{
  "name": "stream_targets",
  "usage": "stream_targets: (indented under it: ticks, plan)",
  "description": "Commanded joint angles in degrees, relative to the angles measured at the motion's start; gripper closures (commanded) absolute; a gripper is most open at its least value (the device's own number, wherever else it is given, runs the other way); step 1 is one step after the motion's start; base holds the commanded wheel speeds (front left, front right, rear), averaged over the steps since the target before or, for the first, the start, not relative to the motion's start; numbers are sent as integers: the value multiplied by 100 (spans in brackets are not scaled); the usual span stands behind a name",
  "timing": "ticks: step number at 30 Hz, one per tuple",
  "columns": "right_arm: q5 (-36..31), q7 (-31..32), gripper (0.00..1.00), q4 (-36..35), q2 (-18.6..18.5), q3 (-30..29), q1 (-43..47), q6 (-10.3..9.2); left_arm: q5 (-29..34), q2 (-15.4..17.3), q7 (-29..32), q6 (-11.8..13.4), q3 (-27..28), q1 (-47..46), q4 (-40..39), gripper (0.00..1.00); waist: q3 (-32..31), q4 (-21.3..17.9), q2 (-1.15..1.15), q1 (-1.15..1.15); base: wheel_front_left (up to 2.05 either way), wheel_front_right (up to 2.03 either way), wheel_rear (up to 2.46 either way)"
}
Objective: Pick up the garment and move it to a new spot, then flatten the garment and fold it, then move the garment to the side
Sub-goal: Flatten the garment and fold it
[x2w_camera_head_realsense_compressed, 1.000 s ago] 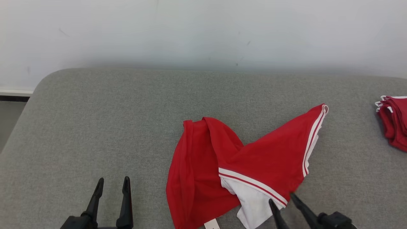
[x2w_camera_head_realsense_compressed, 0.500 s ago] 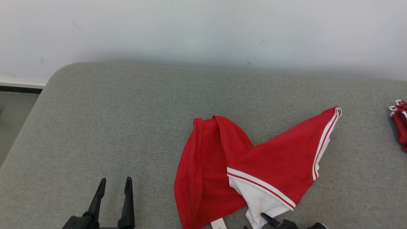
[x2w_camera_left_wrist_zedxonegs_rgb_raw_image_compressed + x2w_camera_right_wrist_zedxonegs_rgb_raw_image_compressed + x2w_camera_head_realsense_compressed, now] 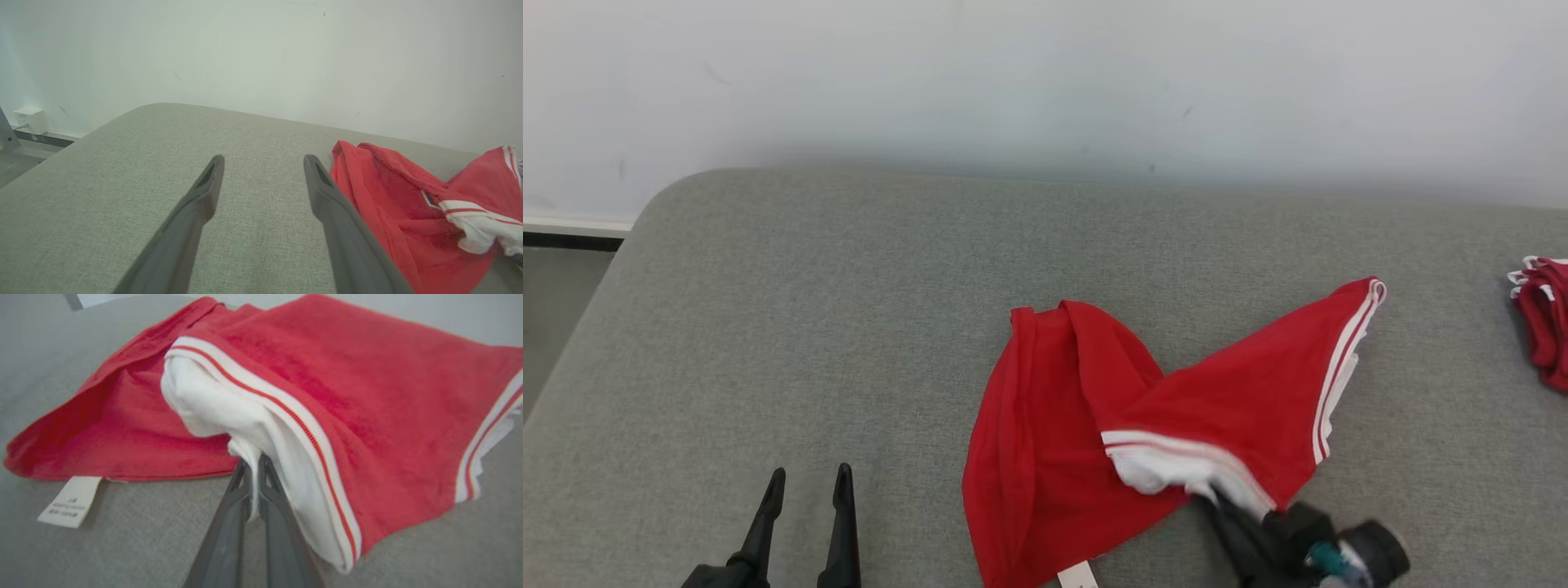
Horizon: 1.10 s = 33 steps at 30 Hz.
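- My right gripper [image 3: 253, 460] is pinched tight on the garment [image 3: 1037, 441], on the white hem at its 5 o'clock corner, so I can lift it.
- My left gripper [image 3: 805, 482] is spread wide at the garment's 8 o'clock over the cushion [image 3: 768, 310], free for flattening.

The garment [image 3: 1045, 441] is bright red; its white trim bands each carry a thin red stripe, its inner panel [image 3: 1156, 472] is plain white, and its label [image 3: 70, 501] is white with grey print. The worktop [image 3: 809, 327] is heathered grey fabric and the wall [image 3: 1013, 73] is off-white. The left tool [image 3: 809, 475] and right tool [image 3: 253, 465] are dark grey-black. The folded clothes [image 3: 1543, 327] at far right are red with white edging.
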Motion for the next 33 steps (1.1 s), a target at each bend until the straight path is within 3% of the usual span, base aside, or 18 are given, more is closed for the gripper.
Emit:
stream_targets:
  ticks: [1, 8, 14, 24, 33]
  plan:
    - [26, -30, 100, -93, -25, -29, -27, -18, -21, 1, -17, 10, 11, 18, -18, 0, -9, -37, -1, -1, 0, 0, 0]
    - [378, -32, 100, -1472, -580, -535, -271, -18, -29, 1, -17, 27, -22, -45, -42, 0, 58, -159, -1, -1, 0, 0, 0]
    - [483, 159, 100, -1659, -1046, -511, -1191, -17, -44, 2, -17, 0, -163, -189, -28, 0, 223, -8, -1, -1, 0, 0, 0]
    - [609, 438, 100, -767, -1592, -204, -3194, -18, -192, 1, -17, -1, -476, -551, 64, 0, 666, 536, -1, -1, 0, 0, 0]
    - [743, 492, 100, 798, -1526, 200, -4843, -18, -322, 1, -17, 68, -788, -809, 74, 0, 1104, 813, -1, -1, 0, 0, 0]
